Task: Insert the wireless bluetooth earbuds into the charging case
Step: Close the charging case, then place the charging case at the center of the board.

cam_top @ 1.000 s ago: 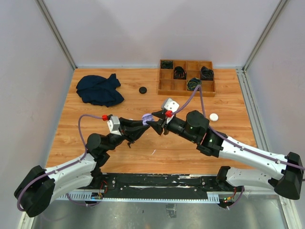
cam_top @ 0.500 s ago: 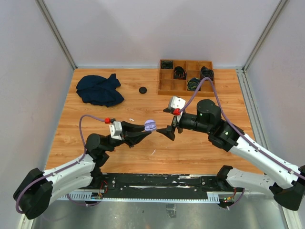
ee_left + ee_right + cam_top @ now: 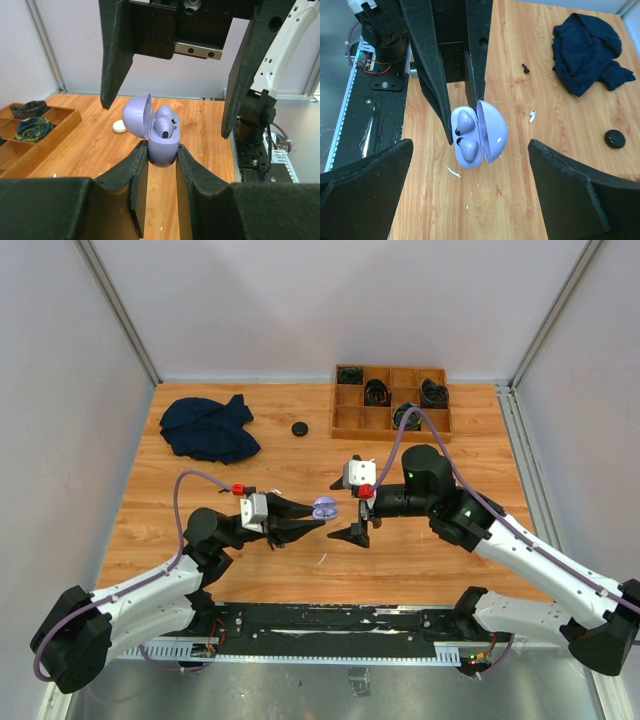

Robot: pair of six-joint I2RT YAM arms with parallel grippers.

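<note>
A pale purple charging case (image 3: 162,147) hangs above the table with my left gripper (image 3: 161,151) shut on its lower half. Its lid (image 3: 136,114) stands open. Two pale purple earbuds (image 3: 464,134) sit in its wells. From above, the case (image 3: 323,508) is at the table's middle, between the two grippers. My right gripper (image 3: 353,508) faces it from the right, open wide, with a gap between it and the case and nothing between its fingers (image 3: 367,185). A white earbud (image 3: 532,116) and a black earbud (image 3: 525,68) lie loose on the wood.
A dark blue cloth (image 3: 208,428) lies at the back left. A black round case (image 3: 299,428) sits beside it. A wooden divided tray (image 3: 345,420) with coiled black cables stands at the back right. A white round case (image 3: 449,485) lies beneath my right arm.
My right gripper has opened wide and drawn back to the right, away from the purple case. My left gripper has kept its hold and shifted slightly right.
</note>
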